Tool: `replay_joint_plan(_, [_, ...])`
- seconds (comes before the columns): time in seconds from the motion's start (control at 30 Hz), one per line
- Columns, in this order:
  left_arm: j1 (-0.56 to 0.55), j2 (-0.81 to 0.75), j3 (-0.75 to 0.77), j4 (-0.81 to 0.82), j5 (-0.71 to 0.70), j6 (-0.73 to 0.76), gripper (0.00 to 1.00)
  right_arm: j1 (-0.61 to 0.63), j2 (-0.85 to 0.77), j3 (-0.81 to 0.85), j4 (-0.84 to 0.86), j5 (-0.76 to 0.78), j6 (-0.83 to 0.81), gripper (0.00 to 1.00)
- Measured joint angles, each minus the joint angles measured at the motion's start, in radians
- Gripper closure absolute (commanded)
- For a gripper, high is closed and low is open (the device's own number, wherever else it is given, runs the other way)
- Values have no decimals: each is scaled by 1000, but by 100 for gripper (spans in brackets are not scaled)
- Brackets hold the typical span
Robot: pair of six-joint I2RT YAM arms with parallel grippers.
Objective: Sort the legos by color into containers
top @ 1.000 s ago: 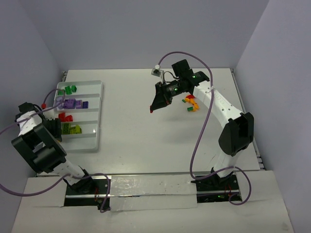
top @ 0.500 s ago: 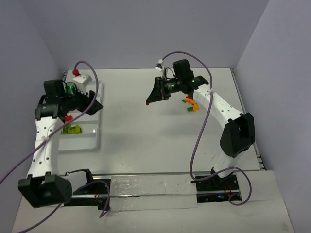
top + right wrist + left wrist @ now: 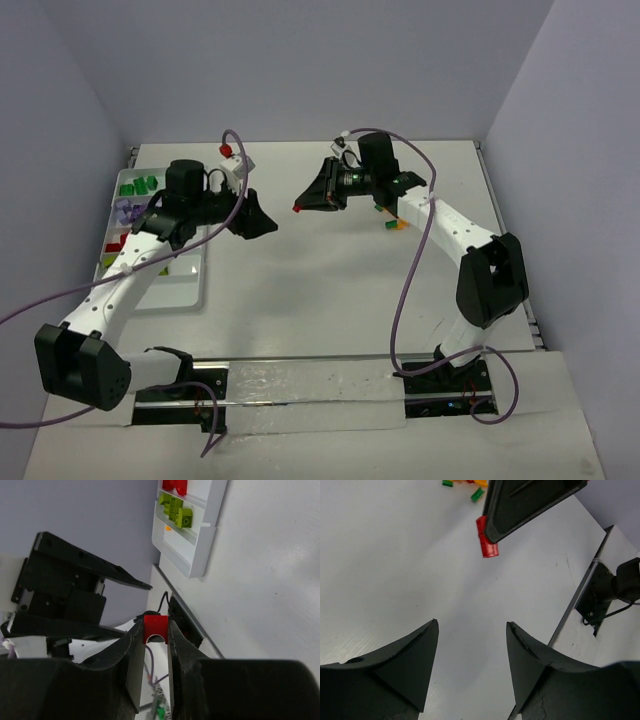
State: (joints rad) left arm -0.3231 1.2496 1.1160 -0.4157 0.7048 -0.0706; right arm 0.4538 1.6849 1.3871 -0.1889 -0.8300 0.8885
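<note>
My right gripper (image 3: 300, 207) hangs above the middle of the table, shut on a small red lego (image 3: 297, 209). In the right wrist view that red lego (image 3: 155, 628) sits pinched at the tips of the right gripper (image 3: 155, 631). My left gripper (image 3: 262, 225) is open and empty, a short way left of the right one and pointing at it. In the left wrist view, the left gripper (image 3: 472, 625) faces the held red lego (image 3: 486, 537). The white container tray (image 3: 200, 270) lies at the left with dark green legos (image 3: 138, 185), purple legos (image 3: 125, 212), red and lime ones in separate compartments.
Loose orange, green and red legos (image 3: 390, 215) lie on the table right of centre, under the right arm. The left arm stretches over the tray's near half. In the right wrist view the tray (image 3: 200, 555) shows lime legos (image 3: 175, 510).
My left arm has swung from the far left, across the tray, to the table's middle, facing the right gripper. The right gripper has shifted slightly up and left, still holding the red lego.
</note>
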Motion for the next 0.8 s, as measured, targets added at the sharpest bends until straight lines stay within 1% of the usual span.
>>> replay_joint_plan(0.23, [-65, 64, 52, 26, -1, -39, 37, 0, -7, -63, 75, -8, 147, 100])
replay_joint_plan(0.53, [-99, 152, 129, 32, -20, -49, 41, 6, -8, -88, 132, -33, 216, 100])
replay_joint_plan(0.63, [-111, 176, 137, 32, -25, -48, 45, 8, -9, -88, 139, -37, 222, 100])
replay_joint_plan(0.8, [-123, 195, 145, 32, -40, -48, 57, 12, -10, -88, 163, -50, 227, 100])
